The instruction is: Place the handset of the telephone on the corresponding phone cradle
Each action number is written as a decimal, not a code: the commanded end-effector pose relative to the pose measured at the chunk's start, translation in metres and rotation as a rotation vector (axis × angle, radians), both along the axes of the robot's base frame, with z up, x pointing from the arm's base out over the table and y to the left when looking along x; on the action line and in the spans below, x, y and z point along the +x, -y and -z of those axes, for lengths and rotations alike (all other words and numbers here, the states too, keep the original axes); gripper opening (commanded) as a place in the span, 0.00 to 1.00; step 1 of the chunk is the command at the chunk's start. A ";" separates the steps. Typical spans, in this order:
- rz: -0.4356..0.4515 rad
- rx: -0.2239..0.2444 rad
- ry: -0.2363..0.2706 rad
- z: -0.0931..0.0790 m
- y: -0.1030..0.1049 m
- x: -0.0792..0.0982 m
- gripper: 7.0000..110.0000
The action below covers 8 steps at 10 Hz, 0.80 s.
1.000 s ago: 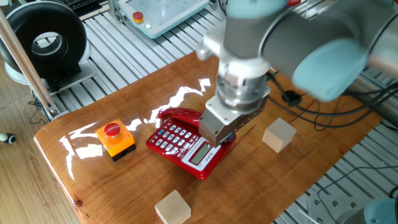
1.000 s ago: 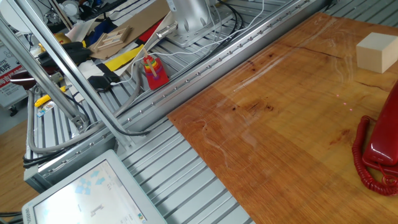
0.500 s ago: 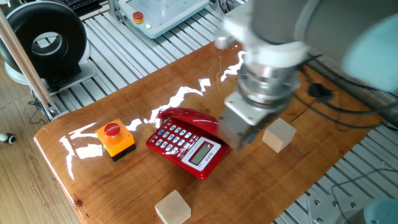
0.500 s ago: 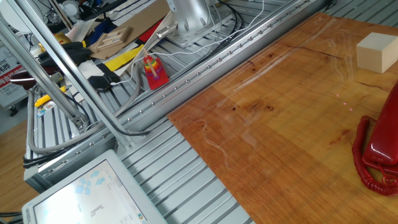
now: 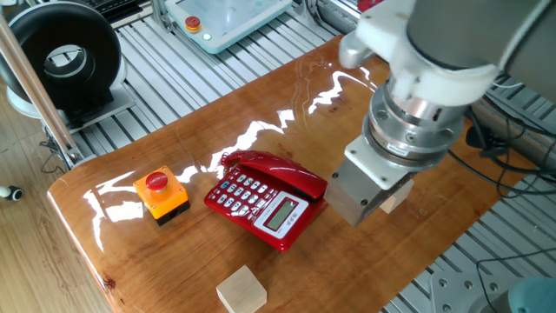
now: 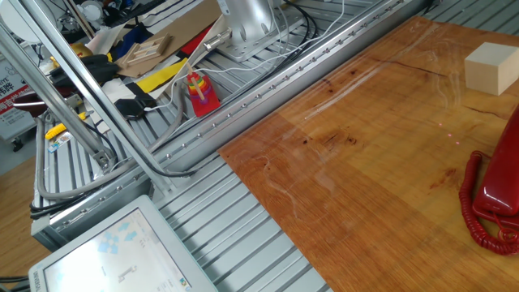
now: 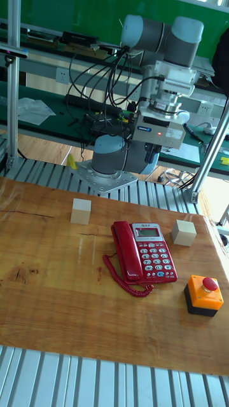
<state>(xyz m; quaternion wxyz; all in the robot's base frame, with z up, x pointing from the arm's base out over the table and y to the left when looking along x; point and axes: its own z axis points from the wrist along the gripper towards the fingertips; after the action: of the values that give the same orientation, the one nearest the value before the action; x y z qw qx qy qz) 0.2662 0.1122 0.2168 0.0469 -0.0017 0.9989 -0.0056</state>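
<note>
While the glossy curved handset [image 7: 123,251] rests cradled, end effector [image 7: 151,154] finger state is unclear.

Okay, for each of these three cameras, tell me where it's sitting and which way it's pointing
One fixed view: high at a table corner, looking down on the telephone; the arm's wrist fills the right.
The other fixed view: high beside the table, facing its edge and clutter beyond; no robot arm visible.
Tall fixed view: across the table, facing the robot base; whole arm and gripper show.
All three show the telephone.

Glossy wooden table [image 7: 51,286] bearing telephone [image 7: 145,250], two wooden blocks [image 7: 81,210], orange button box [image 7: 203,295].
</note>
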 end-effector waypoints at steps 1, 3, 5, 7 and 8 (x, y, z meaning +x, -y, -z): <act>-0.050 0.075 0.108 -0.008 -0.021 0.021 0.00; -0.046 0.064 0.097 -0.008 -0.018 0.018 0.00; -0.046 0.036 0.035 -0.005 -0.011 0.003 0.00; -0.020 0.016 0.007 -0.004 -0.005 -0.004 0.00; -0.019 0.010 0.008 -0.004 -0.003 -0.003 0.00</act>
<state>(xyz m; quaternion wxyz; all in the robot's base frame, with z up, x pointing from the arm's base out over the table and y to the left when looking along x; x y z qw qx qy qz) 0.2681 0.1171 0.2199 0.0607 -0.0148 0.9980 0.0030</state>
